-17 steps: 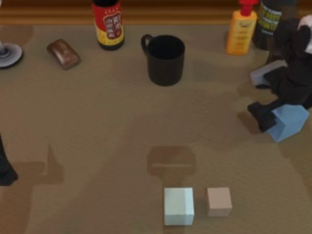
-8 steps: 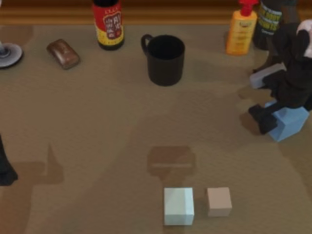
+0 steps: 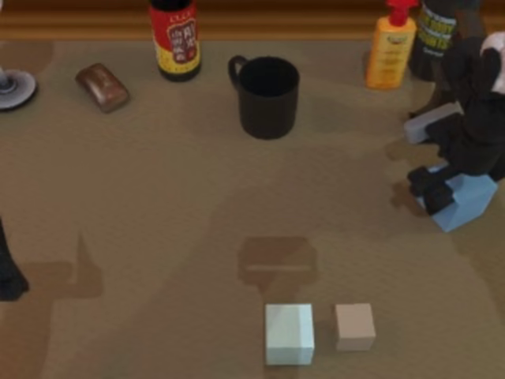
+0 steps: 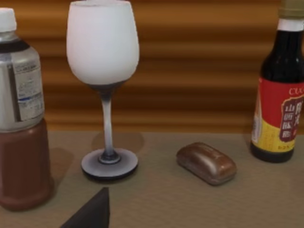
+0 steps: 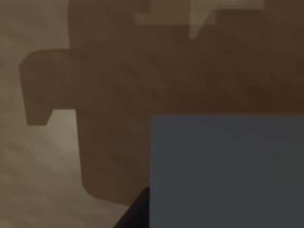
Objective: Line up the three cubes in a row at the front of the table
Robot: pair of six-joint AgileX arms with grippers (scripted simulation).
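Note:
The sky-blue cube (image 3: 471, 201) is at the right side of the table (image 3: 158, 197), tilted, with my right gripper (image 3: 451, 193) shut on it. In the right wrist view the cube (image 5: 228, 171) fills the lower part, one dark fingertip (image 5: 136, 217) lies against its side, and its shadow falls on the table beyond. The pale mint-white cube (image 3: 289, 334) and the small beige cube (image 3: 354, 326) sit side by side near the front edge, a small gap between them. My left arm (image 3: 8, 276) is parked at the left edge.
Along the back stand a soy sauce bottle (image 3: 175, 39), a black mug (image 3: 267, 95), a yellow bottle (image 3: 390, 47) and a dark bottle (image 3: 438, 31). A brown lump (image 3: 102, 85) and a wine glass (image 4: 102, 47) are at the back left. A pale grey piece is part of the right arm.
My right gripper and the sky-blue cube have shifted slightly and the cube has turned a little. The mint-white and beige cubes and the left arm have not moved.

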